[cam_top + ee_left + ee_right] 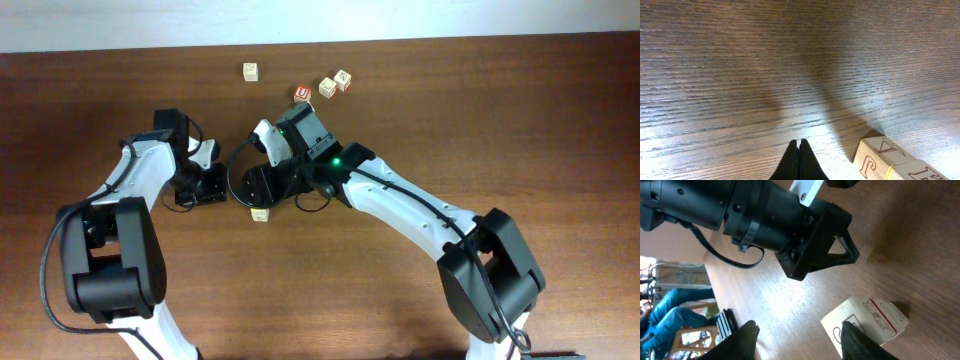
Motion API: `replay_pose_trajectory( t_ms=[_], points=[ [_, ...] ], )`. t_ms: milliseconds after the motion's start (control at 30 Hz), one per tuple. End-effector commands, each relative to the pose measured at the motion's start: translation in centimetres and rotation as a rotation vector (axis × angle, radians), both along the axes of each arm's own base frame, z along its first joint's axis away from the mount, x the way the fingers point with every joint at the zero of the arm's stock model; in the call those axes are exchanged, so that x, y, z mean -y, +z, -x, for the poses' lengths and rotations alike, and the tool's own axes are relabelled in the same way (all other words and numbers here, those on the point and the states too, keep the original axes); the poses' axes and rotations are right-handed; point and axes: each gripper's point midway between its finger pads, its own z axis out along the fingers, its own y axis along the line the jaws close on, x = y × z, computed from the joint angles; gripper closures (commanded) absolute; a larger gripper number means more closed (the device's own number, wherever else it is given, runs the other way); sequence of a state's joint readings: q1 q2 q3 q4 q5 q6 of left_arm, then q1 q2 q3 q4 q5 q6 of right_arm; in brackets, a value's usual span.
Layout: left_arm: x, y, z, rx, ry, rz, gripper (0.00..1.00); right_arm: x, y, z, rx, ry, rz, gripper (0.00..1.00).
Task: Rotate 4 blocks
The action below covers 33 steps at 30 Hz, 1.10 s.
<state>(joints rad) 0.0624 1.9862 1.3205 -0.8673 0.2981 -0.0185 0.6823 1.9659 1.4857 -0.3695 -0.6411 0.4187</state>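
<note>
Right hand (800, 332) has its fingers partly apart, and nothing is between them. A stack of two blocks sits on the counter (920, 255) just beside one finger. Left hand (798, 145) is pinched closed and empty, near that same stack. Three more blocks (250, 71) (327, 87) (343, 79) sit far back, by a red-topped cube (302, 93).

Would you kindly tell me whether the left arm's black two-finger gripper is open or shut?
Shut: the left gripper shows its two black fingertips meeting with no gap in the left wrist view.
</note>
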Motion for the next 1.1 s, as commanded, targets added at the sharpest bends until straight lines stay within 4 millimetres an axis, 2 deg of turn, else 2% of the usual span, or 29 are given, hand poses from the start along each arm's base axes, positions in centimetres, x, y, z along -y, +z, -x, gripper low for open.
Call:
replay_pose_trajectory(
  t_ms=[0,200,467,667,1067],
  points=[
    [-0.4,1.1,-0.9,0.044,-0.005,-0.011,1.0,1.0,-2.3,0.0,-0.022,-0.037,0.075,0.44],
    [-0.4,1.1,-0.9,0.044,-0.005,-0.01,1.0,0.7,-0.6,0.5,0.006,-0.026,0.053,0.44],
    [-0.4,1.1,-0.9,0.044,-0.005,-0.011,1.0,0.5,-0.2,0.5,0.017,-0.023,0.041,0.44],
    [-0.4,1.1,-0.9,0.045,-0.005,-0.011,1.0,-0.6,0.2,1.6,0.032,0.009,0.032,0.44],
    [-0.4,1.1,-0.9,0.044,-0.005,-0.011,1.0,-0.7,1.0,1.4,0.057,0.018,0.023,0.44]
  ],
)
